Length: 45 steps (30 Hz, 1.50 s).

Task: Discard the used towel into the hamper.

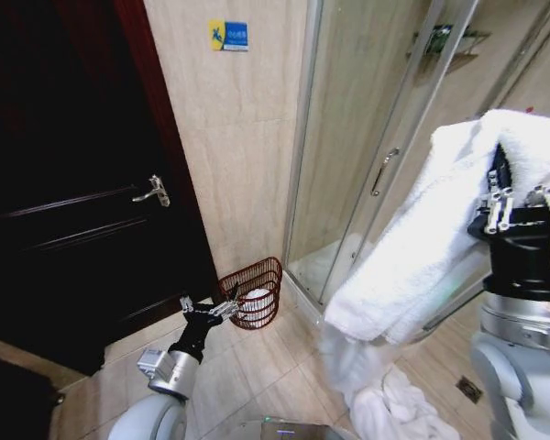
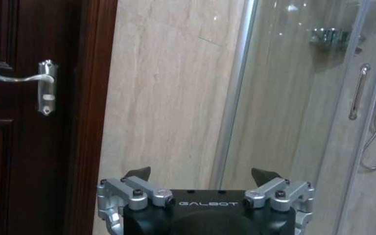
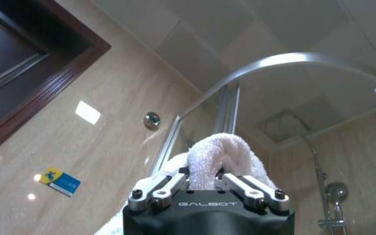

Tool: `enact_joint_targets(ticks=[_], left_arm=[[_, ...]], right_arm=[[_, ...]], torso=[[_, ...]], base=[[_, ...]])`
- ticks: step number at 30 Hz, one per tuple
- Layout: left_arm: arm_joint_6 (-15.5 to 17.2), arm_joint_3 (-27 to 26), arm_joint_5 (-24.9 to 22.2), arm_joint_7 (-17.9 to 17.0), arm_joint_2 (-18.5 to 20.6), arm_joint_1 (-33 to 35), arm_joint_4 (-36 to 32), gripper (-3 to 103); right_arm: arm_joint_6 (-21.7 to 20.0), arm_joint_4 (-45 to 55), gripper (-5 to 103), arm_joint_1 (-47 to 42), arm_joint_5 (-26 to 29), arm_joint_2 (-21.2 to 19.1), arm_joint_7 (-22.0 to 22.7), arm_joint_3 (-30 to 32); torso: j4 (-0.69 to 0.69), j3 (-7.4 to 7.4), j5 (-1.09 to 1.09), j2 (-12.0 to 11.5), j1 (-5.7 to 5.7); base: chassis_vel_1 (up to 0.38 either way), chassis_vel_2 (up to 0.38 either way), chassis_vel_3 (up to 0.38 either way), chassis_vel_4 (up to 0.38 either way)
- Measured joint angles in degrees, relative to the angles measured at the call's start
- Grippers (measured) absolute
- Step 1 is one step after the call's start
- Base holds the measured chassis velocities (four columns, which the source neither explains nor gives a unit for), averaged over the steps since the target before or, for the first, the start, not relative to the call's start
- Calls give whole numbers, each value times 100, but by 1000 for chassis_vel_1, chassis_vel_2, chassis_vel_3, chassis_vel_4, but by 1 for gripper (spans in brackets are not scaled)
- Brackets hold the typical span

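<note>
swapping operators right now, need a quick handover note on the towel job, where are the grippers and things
Right gripper: shut on the white towel, held high in front of the glass shower door; the towel's lower end hangs clear of the floor.
Left gripper: open, empty, low beside the hamper.
Hamper: on the floor at the wall corner between the dark door and the shower; something white lies inside it.
Done: towel gripped and lifted.
Left: carry the towel over the hamper and drop it in.

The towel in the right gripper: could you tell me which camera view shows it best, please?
The head view: there the white towel hangs full length from the raised right gripper, its lower end clear of the floor tiles. The right wrist view shows just a fold pinched between the fingers. The left wrist view faces the door and wall.
</note>
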Motion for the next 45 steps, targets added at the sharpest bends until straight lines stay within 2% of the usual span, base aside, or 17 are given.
enact_joint_targets(ticks=[2, 30, 45], left_arm=[[0, 0, 0, 0, 0, 0, 0, 100], [0, -2, 0, 0, 1, 0, 0, 100], [0, -2, 0, 0, 1, 0, 0, 100]], right_arm=[[2, 0, 13, 26, 16, -3, -8, -8], [18, 0, 13, 8, 75, -49, -23, 37], [13, 0, 13, -40, 118, -42, -25, 59]], torso=[[0, 0, -5, 0, 0], [3, 0, -5, 0, 1], [1, 0, -4, 0, 1]], base=[[1, 8, 28, 29], [93, 89, 82, 84], [13, 13, 7, 14]])
